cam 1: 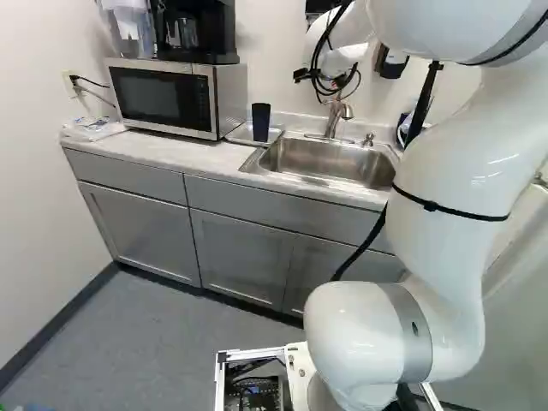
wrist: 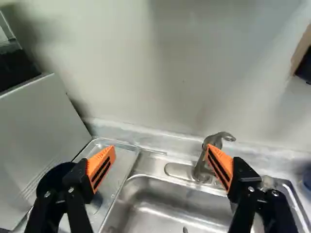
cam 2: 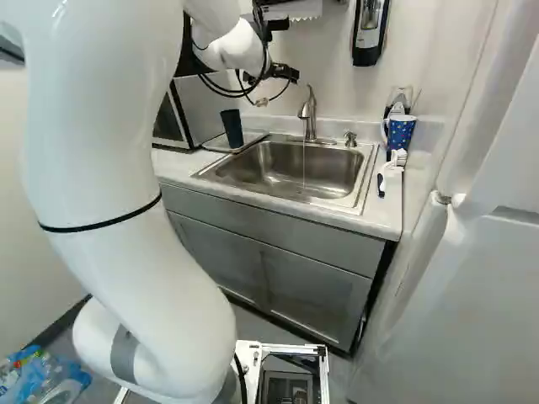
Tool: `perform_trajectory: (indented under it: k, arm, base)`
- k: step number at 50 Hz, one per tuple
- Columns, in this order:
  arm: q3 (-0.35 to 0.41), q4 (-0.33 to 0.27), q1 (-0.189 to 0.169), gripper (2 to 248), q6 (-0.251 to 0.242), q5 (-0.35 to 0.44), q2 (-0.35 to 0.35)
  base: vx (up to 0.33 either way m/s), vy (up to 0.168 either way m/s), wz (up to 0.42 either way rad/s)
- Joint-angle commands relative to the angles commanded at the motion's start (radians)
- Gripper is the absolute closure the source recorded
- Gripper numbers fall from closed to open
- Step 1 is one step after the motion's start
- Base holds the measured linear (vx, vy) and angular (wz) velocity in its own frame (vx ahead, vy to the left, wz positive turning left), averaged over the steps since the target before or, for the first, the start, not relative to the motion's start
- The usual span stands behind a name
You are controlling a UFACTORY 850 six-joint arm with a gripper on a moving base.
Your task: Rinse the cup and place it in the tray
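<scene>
The dark cup [cam 1: 260, 122] stands upright on the metal tray [cam 1: 240, 134], between microwave and sink. High above the counter, near the faucet, is my gripper [cam 2: 282, 74]. In the wrist view the gripper [wrist: 160, 166] is open, nothing between its fingers; the cup [wrist: 54, 178] shows beyond one finger, partly hidden by it, on the tray [wrist: 120, 156]. The other finger overlaps the faucet [wrist: 201, 162]. A thin stream of water [cam 2: 304, 160] falls from the faucet into the sink [cam 2: 274, 168].
The microwave [cam 1: 163, 96] carries a coffee maker [cam 1: 195, 30] beside the tray. Right of the sink stand a soap pump [cam 2: 350, 139], a blue patterned mug [cam 2: 399, 132] and a white brush [cam 2: 392, 167]. A dispenser [cam 2: 369, 29] hangs on the wall; a white appliance [cam 2: 472, 278] borders the counter's right.
</scene>
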Motion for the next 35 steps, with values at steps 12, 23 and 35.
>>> perform_trajectory:
  k: [12,23,35]
  arm:
    - [-0.032,-0.073,-0.027,3,0.000,0.038,-0.030]
    - [-0.083,-0.073,-0.042,3,0.000,0.038,-0.075]
    - [-0.154,-0.073,-0.050,3,0.000,0.038,-0.138]
  base:
    - [0.000,0.000,0.000]
    - [0.000,0.000,0.000]
    - [0.000,0.000,0.000]
